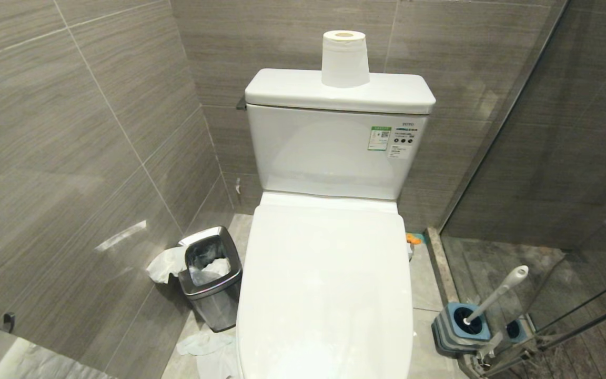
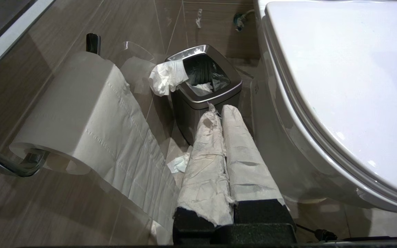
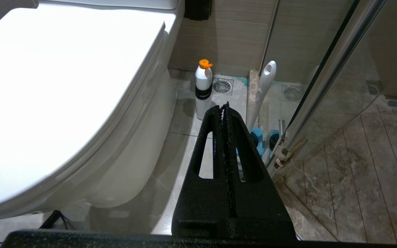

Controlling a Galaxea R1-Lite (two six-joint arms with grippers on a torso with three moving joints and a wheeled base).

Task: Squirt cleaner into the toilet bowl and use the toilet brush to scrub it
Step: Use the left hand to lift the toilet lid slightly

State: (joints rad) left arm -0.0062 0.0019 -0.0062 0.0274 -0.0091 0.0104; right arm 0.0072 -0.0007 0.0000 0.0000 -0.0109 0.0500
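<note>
The white toilet's lid (image 1: pixel 324 284) is down, so the inside of the toilet bowl is hidden; its outer wall (image 3: pixel 133 144) shows. The toilet brush handle (image 1: pixel 497 292) leans out of its blue-and-grey holder (image 1: pixel 461 326) on the floor to the toilet's right. The white cleaner bottle (image 3: pixel 203 89) with an orange cap stands behind it, beside the toilet. My left gripper (image 2: pixel 218 107), fingers wrapped in white paper, is shut and empty, low on the toilet's left. My black right gripper (image 3: pixel 224 106) is shut and empty, low on the right, short of the bottle and brush (image 3: pixel 265 86). Neither arm shows in the head view.
A square steel bin (image 1: pixel 211 273) with tissue hanging from it stands left of the toilet, with tissue scraps (image 1: pixel 203 345) on the floor. A paper roll (image 1: pixel 345 58) sits on the tank. A wall roll (image 2: pixel 81 113) hangs at the left. A glass shower partition (image 1: pixel 545 184) closes off the right.
</note>
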